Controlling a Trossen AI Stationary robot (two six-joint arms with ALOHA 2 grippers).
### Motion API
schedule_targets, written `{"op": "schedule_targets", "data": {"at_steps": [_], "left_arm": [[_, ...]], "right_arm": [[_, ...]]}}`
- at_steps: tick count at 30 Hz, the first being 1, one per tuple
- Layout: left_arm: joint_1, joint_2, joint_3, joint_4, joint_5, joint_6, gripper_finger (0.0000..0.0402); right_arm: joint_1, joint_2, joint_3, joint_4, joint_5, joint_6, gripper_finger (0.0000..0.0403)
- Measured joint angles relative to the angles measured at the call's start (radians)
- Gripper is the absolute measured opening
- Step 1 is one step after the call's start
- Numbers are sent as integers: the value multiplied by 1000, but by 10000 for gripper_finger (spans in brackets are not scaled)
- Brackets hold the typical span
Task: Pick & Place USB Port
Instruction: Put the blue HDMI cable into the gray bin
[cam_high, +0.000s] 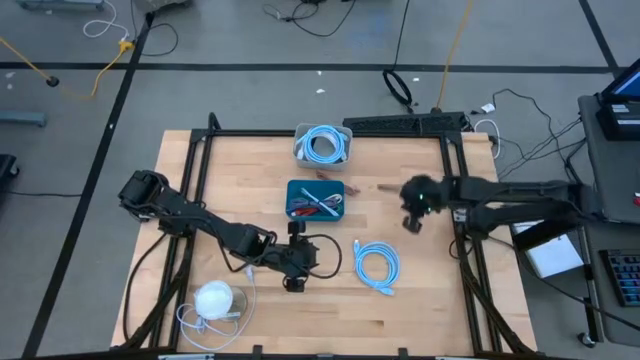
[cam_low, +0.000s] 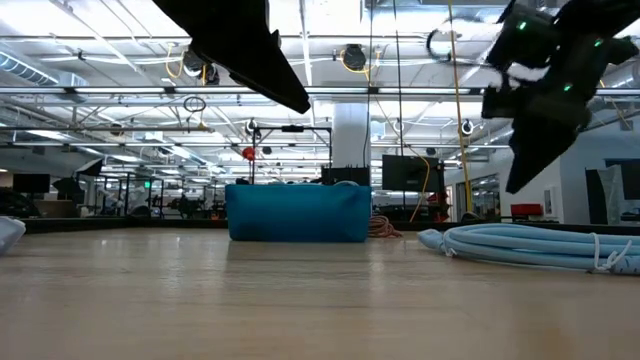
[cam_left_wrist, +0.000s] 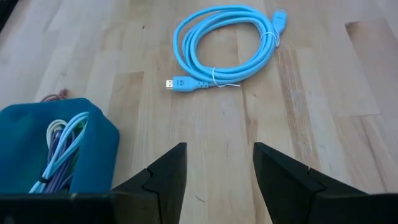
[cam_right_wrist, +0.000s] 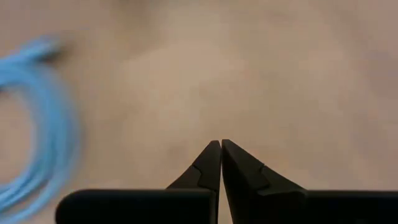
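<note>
Right arm heads for the coiled cable; left arm waits empty.

The coiled light-blue USB cable (cam_high: 376, 268) lies flat on the table (cam_high: 480, 320), near the teal bin (cam_high: 315, 199) holding other cables. The left gripper (cam_high: 296, 283) hovers just beside the coil, fingers spread and empty. The right gripper (cam_high: 413, 222) is clenched on nothing, on the coil's far side.

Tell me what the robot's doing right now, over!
Left tool open, empty, facing blue USB cable. Right tool shut, empty, above table. Path to cable clear; teal bin beside left tool.
</note>
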Motion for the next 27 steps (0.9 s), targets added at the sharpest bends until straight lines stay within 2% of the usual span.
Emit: {"op": "schedule_targets", "data": {"at_steps": [4, 8, 11, 13, 16, 20, 27], "left_arm": [[5, 0, 0, -2, 0, 0, 186], [16, 0, 0, -9, 0, 1, 186], [25, 0, -7, 2, 7, 0, 186], [40, 0, -19, 29, 51, -11, 186], [66, 0, -39, 75, 119, -15, 186], [85, 0, -54, 91, 131, -17, 186], [89, 0, -83, 143, 131, -1, 186]], "right_arm": [[219, 3, 2, 31, -101, -29, 6], [422, 13, 2, 38, -55, 53, 6], [529, 55, 2, 37, -46, 148, 6], [585, 95, 2, 59, -46, 195, 7], [650, 170, 8, 109, -32, 212, 7], [695, 285, 79, 118, 50, 175, 7], [707, 462, 303, -95, 167, 162, 20]]}}
